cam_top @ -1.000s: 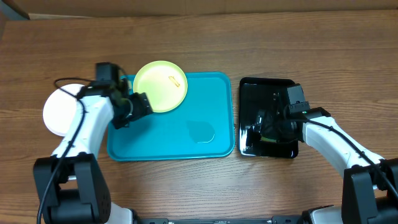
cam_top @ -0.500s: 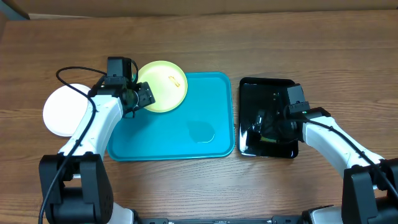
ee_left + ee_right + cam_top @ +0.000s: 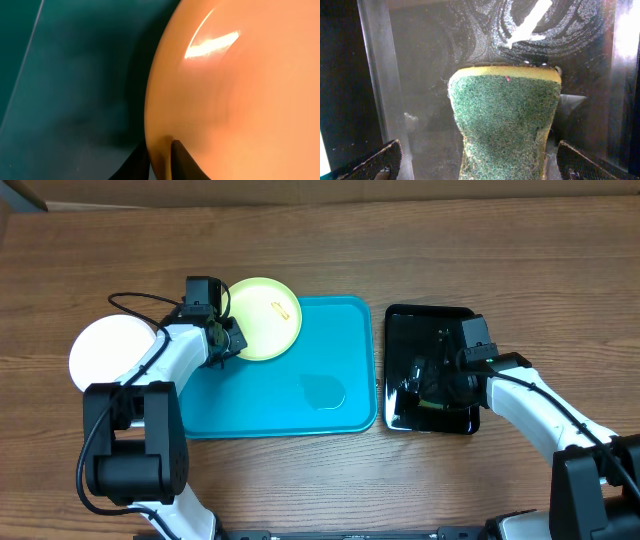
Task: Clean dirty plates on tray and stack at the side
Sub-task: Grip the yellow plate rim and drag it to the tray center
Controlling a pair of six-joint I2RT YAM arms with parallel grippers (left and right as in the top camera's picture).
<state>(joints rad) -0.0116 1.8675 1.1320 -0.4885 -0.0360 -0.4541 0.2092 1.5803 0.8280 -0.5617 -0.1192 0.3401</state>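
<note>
Left gripper (image 3: 161, 159): pinched narrow on the rim of the yellow-green plate (image 3: 262, 318), the grip seen only from the wrist. Overhead: that plate overhanging the far-left corner of the turquoise tray (image 3: 300, 405); white plate (image 3: 105, 355) apart, left of the tray. Right gripper (image 3: 480, 161): wide, astride a green-faced sponge (image 3: 505, 115) in the black tray (image 3: 400, 320).

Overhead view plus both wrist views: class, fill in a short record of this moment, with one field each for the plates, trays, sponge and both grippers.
yellow-green plate: over the far left corner of the turquoise tray, with a small orange mark on it
white plate: on the table, left of the turquoise tray
left gripper: shut on the yellow-green plate's left rim
black tray: right of the turquoise tray
sponge: green side up in the black tray, not gripped
right gripper: open, one finger either side of the sponge
</note>
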